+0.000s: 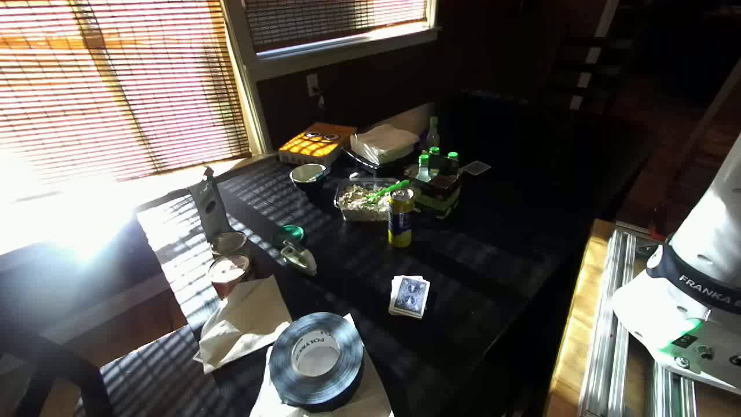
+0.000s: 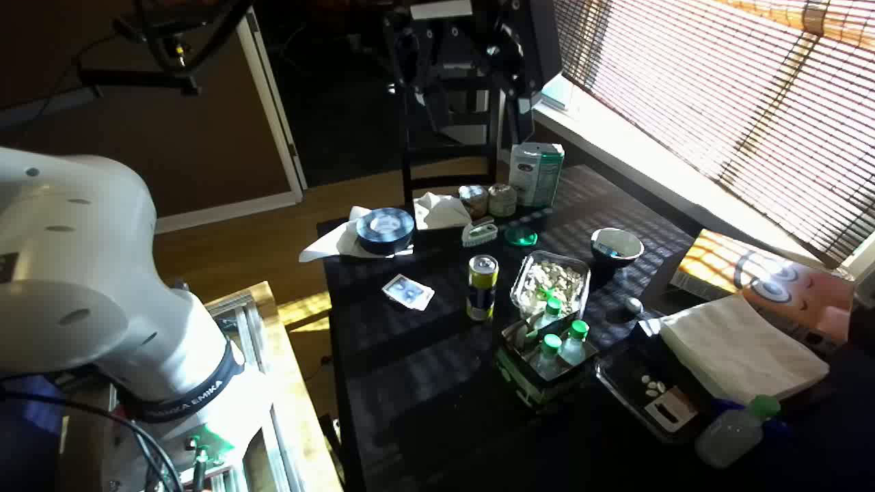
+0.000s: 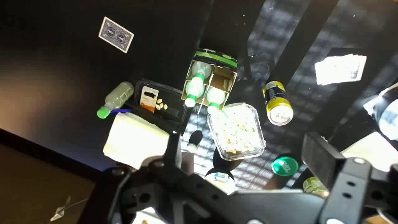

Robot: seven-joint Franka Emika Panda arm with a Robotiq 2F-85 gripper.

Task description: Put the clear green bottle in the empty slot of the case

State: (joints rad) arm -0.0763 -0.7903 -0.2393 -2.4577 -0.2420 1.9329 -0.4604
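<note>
Closest in the wrist view, your one gripper [image 3: 242, 146] is hanging well above the desk [image 2: 424, 389]; its two jaws are standing wide apart. At the near end in an exterior view, one clear green bottle [image 2: 728, 437] is standing upright outside the case [image 2: 530, 383], just beside one black tray [image 3: 174, 110]. Case next: it is holding three green-capped bottles [image 2: 573, 350], and one slot [image 3: 221, 81] of four is showing you bare cardboard. Just past it, one food container [image 1: 362, 214] is carrying one green utensil [image 1: 396, 186]; one yellow-and-blue can [image 2: 482, 297] and one card stack [image 2: 408, 292] are sitting near. Farther out you are getting one bowl [image 1: 302, 172], one tape roll [image 2: 385, 239], one green disc [image 2: 521, 237], one brush [image 2: 480, 234]. Farthest, two tins [image 2: 502, 201] are sitting just beside one pouch [image 2: 536, 174], which is standing upright.
</note>
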